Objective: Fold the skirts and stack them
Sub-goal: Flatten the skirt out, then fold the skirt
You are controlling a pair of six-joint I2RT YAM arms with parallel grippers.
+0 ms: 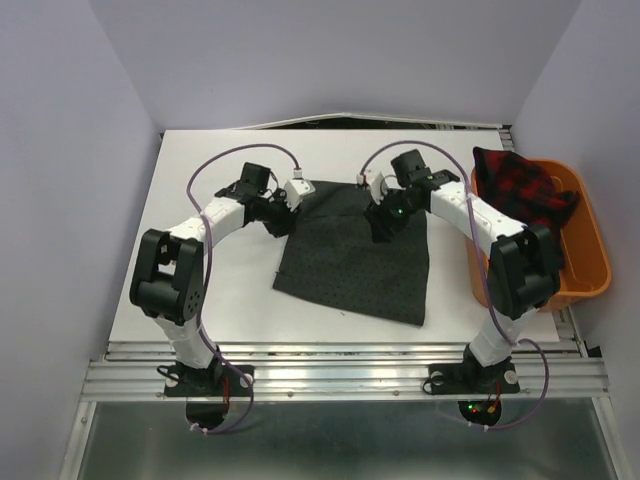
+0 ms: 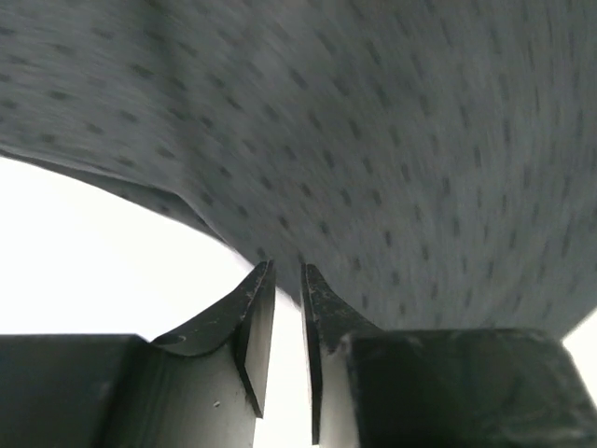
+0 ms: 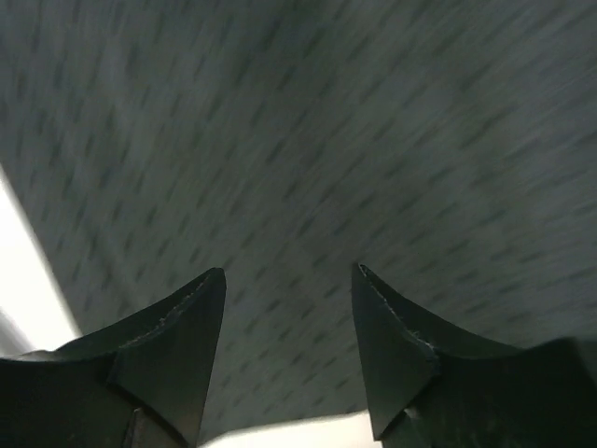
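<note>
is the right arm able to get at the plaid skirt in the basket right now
Probably yes: the plaid skirt lies uncovered at the far end of the basket, close beside the right arm, and the right gripper is open over the grey skirt, holding nothing.

Where I work: a white table top [image 1: 200, 300] is boxed in on three sides by plain pale-lavender walls, the left wall [image 1: 60, 200], the back wall [image 1: 330, 50] and the right wall [image 1: 600, 90]. The light is even and soft and throws only faint shadows. A dark gap [image 1: 330, 122] runs along the table's far edge, below the back wall. At my near edge, ribbed aluminium rails [image 1: 350, 372] cross the frame, with a dull grey surface [image 1: 350, 440] below them.
</note>
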